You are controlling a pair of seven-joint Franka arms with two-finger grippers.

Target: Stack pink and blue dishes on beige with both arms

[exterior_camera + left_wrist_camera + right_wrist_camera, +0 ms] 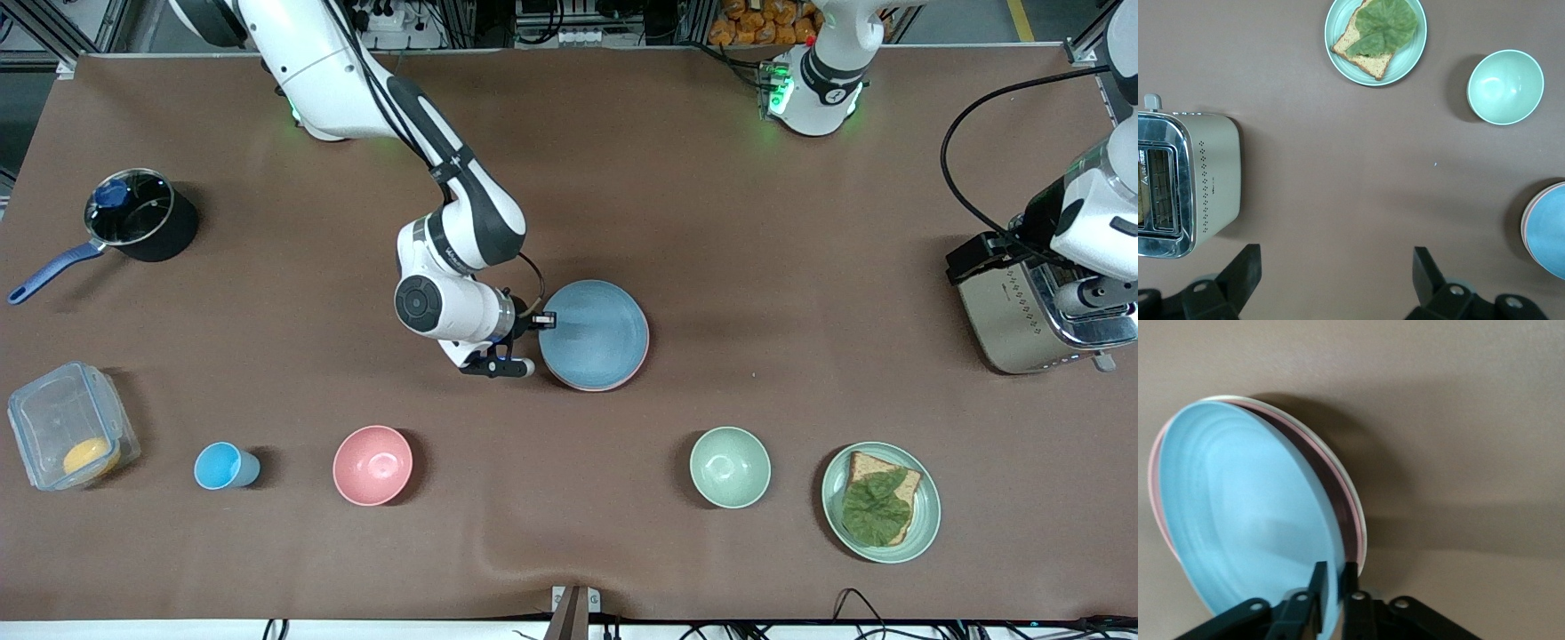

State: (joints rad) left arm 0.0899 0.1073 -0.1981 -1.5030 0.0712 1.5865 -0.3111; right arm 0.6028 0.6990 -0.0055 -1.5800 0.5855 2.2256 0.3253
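The light blue plate (594,335) lies on top of the stack at the middle of the table. In the right wrist view the blue plate (1238,520) is tilted, one edge raised off the pink plate (1338,503), which rests on the beige plate (1363,527). My right gripper (1335,570) is shut on the blue plate's raised rim, at the edge toward the right arm's end (542,324). In the front view only a thin edge of the pink plate (646,342) shows, and the beige plate is hidden. My left gripper (1336,257) hangs open and holds nothing, next to the toaster (1198,180).
Nearer the camera stand a blue cup (222,466), a pink bowl (372,465), a green bowl (730,467) and a green plate (836,498) bearing a sandwich. A clear container (67,427) and a black pot (138,213) sit at the right arm's end, the toaster (1022,320) at the left arm's.
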